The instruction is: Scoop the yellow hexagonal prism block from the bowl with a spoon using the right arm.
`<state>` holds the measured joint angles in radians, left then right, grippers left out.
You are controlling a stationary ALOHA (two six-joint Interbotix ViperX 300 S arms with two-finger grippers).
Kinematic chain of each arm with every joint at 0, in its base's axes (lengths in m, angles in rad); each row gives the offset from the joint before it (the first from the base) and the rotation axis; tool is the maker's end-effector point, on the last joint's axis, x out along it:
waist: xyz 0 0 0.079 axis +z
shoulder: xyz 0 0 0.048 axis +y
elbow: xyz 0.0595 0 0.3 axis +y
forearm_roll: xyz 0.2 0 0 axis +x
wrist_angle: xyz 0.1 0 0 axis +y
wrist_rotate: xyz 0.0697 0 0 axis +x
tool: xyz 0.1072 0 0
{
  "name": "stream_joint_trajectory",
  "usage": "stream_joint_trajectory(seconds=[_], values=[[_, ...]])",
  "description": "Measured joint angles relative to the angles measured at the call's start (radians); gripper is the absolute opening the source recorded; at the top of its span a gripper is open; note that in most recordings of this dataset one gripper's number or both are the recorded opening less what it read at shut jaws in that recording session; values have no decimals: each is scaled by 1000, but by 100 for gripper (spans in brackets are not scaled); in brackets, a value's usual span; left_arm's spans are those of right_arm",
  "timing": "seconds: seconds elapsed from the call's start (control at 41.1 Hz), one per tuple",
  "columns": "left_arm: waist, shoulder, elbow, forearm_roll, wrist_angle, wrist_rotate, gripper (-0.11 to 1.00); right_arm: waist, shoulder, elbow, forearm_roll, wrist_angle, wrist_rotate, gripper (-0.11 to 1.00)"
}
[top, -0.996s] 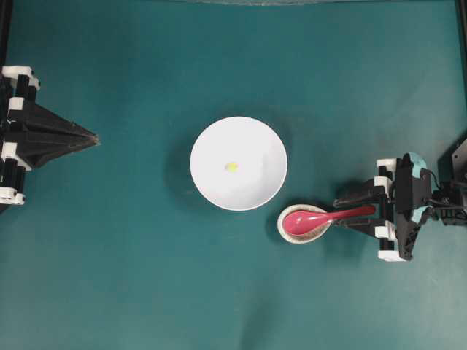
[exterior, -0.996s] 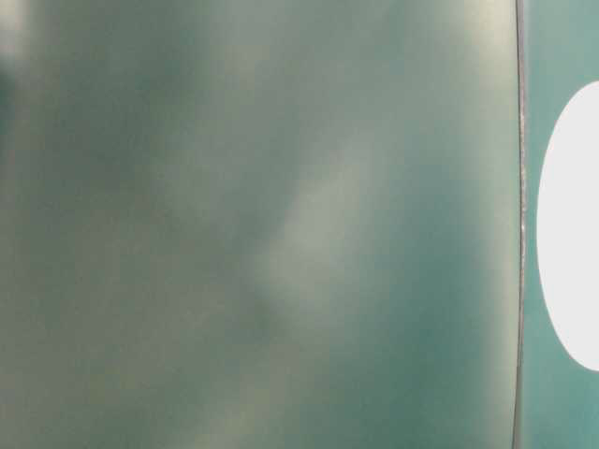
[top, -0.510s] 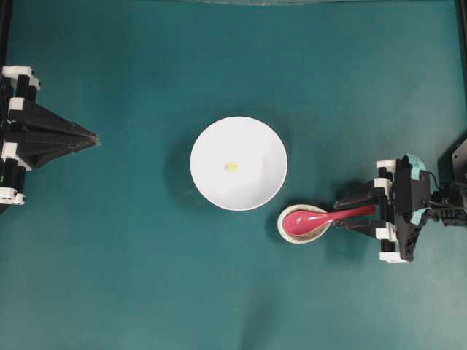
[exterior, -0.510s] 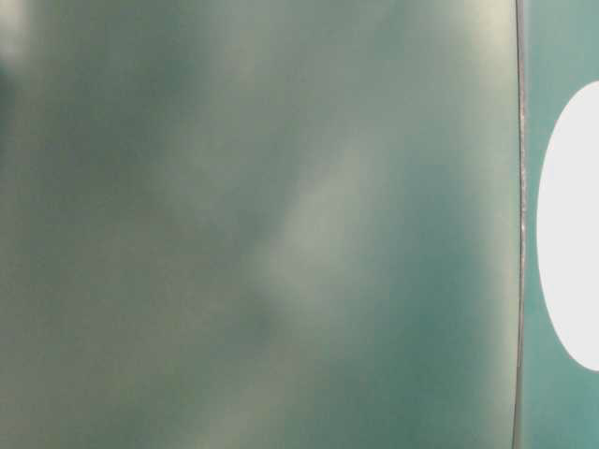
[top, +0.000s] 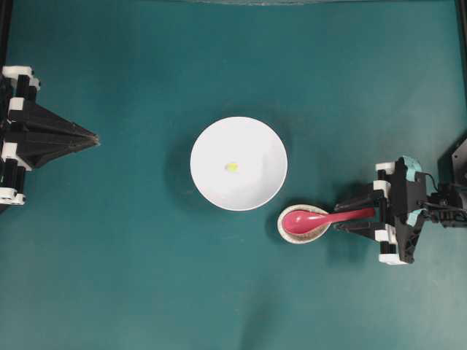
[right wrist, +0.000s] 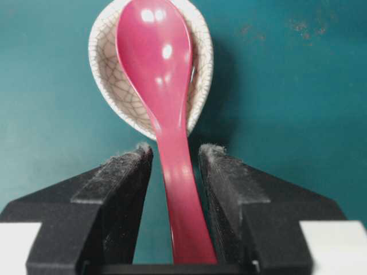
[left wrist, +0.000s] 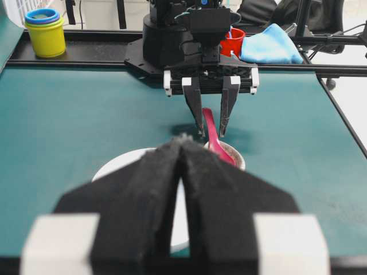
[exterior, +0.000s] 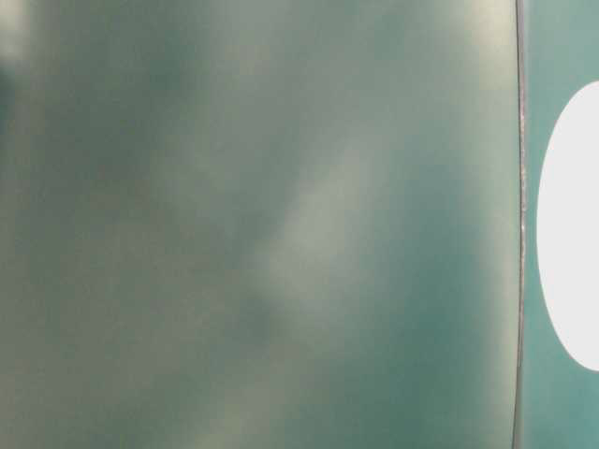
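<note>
yellow block (top: 231, 167) in the white bowl (top: 211, 179), middle of table. spoon (top: 321, 217) resting in its small dish (top: 289, 235), handle between right gripper (top: 354, 216) pads, not yet pinched. left gripper (top: 87, 137) clenched, empty. best to close squarely on the handle, then lift level.

speckled spoon rest (top: 302, 224) seen on teal table (top: 131, 255) | yellow cup (left wrist: 45, 34), red cup (left wrist: 232, 41), blue cloth (left wrist: 269, 46) lined along far edge
</note>
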<state>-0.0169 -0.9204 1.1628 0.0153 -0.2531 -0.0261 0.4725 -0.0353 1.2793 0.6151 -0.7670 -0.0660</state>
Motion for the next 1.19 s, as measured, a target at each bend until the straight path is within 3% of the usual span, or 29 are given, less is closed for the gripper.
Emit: stream_joint_trajectory(seconds=[0.34,0.608,1.191], values=[[0,0,0,0,0,0,3,2,0,3,0,-2,-9,45],[-2,0,0,0,-2,0,3,2,0,20,-37,-48,-11,45],[0,0,0,0,-6,0,3,2,0,32,-69,-95,-11,45]])
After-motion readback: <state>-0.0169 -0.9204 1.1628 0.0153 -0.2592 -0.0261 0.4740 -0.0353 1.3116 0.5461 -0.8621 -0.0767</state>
